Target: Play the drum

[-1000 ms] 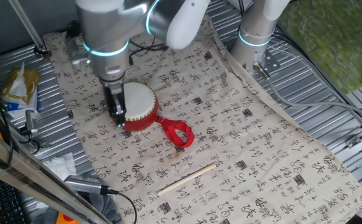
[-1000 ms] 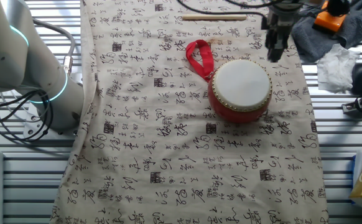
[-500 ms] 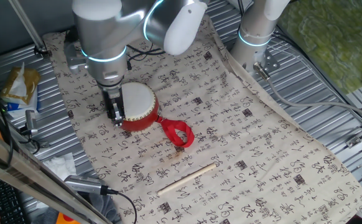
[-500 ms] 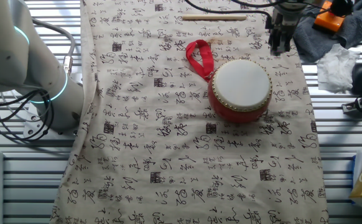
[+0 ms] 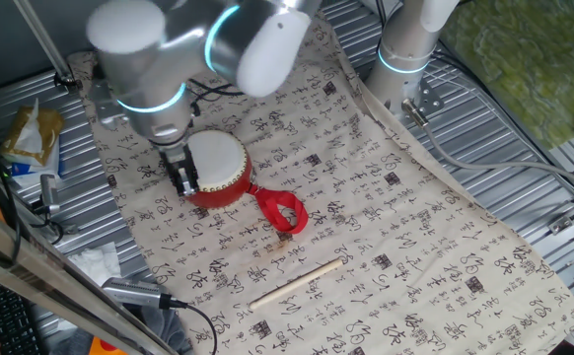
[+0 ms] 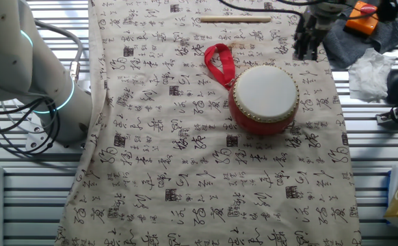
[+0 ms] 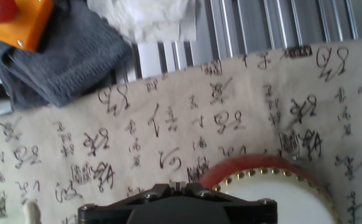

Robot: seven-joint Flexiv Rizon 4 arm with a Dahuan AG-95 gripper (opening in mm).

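Hand view frames are filled at the bottom by the dark tool body, so the fingertips are not seen there and the jaw gap cannot be told. Part of the drum (image 7: 274, 186), with its white head and gold studs, is seen at the lower right on the calligraphy-printed cloth (image 7: 168, 124). A grey towel (image 7: 63, 62) and an orange box (image 7: 13, 18) are seen beyond the cloth edge.

From one fixed view, the tool (image 5: 183, 182) is seen pointing down just beside the drum (image 5: 218, 168), at the side away from the red ribbon loop (image 5: 282, 212). Whether contact is made cannot be told. A pale wooden stick (image 5: 297, 284) is laid on the cloth, well apart from the drum. The cloth is spread over the ribbed metal surface (image 5: 484, 128).
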